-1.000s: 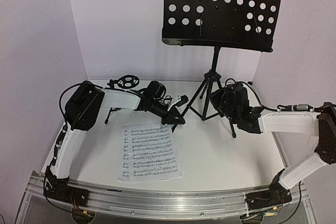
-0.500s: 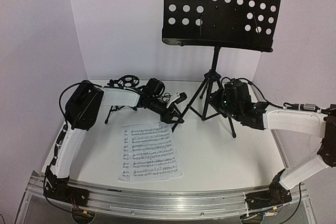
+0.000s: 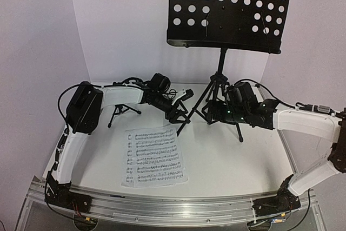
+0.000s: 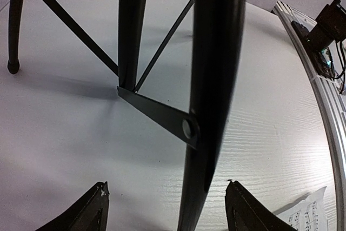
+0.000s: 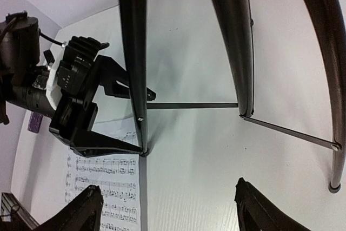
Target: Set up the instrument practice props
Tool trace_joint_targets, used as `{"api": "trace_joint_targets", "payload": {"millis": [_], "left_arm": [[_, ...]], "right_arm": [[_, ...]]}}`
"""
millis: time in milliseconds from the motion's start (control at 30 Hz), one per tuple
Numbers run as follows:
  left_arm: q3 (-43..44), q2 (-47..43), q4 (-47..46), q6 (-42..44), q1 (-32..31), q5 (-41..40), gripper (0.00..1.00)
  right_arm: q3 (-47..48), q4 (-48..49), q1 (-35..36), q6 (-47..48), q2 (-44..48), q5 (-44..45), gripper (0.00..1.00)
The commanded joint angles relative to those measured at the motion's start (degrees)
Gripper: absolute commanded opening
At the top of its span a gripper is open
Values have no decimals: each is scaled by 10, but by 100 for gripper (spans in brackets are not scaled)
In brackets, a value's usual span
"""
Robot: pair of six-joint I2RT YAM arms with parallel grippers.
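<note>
Within the last second the left gripper had swung onto the upright music stand, whose near-left leg stood between its spread fingers, unclamped. The right gripper had closed in on the stand's base, fingers also apart. The 2 sheet-music pages lay in front of the stand. A 2-arm shift of the stand looked imminent.

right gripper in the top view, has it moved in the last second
Yes. The right gripper has shifted down the view, closing in on the tripod legs of the music stand, whose tray sits where it was.
</note>
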State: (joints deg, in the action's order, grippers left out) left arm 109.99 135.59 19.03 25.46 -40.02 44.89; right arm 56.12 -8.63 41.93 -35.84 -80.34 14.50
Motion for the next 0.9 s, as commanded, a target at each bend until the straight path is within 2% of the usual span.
{"api": "trace_joint_targets", "payload": {"millis": [0, 167, 300, 433, 500, 633, 733, 867], "left_arm": [[-30, -81, 33, 28, 6, 11, 75], [-101, -163, 33, 38, 10, 17, 79], [-142, -215, 91, 77, 16, 20, 83], [-207, -288, 144, 120, 26, -6, 83], [-247, -324, 158, 126, 35, -24, 81], [-380, -411, 119, 100, 58, -61, 78], [-484, -472, 61, 33, 62, -98, 77], [-587, -551, -19, -66, 63, -112, 77]], "right_arm": [[54, -87, 4, 88, 16, -33, 88], [90, -195, 9, 151, 25, -72, 91], [115, -272, 24, 195, 19, -94, 92], [141, -330, 55, 208, -20, -88, 91], [157, -330, 71, 196, -58, -111, 89], [218, -277, 81, 101, -171, -190, 81], [230, -200, 81, 34, -234, -233, 68], [253, -184, 80, -11, -302, -222, 68]]}}
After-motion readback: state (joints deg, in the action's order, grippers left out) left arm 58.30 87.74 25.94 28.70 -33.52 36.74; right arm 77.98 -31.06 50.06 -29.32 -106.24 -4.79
